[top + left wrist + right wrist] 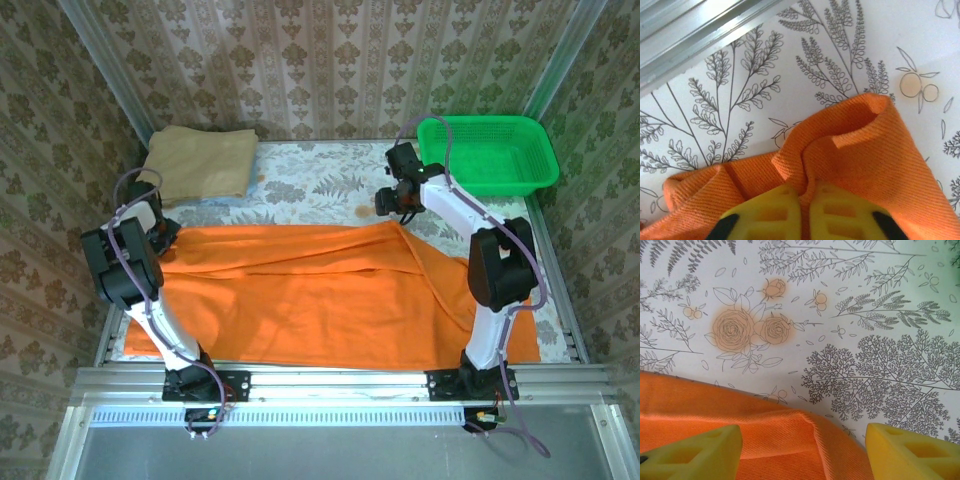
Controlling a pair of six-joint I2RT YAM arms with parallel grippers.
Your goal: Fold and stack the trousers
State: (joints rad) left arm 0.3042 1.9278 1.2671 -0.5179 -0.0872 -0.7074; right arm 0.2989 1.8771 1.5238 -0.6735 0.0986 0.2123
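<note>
Trousers (320, 290): spread wide over the patterned bench (310, 185), between the two arms.
Left hand (805, 202): closed, pinching a puckered fold at the far left edge, probably to lift it.
Right hand (802, 452): jaws wide, straddling the back edge right of the middle, apparently to take a matching grip.

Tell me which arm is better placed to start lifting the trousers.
Left: the left gripper is shut on a bunched fold of the trousers. The right gripper stands open over their edge, so it probably must close first.
</note>
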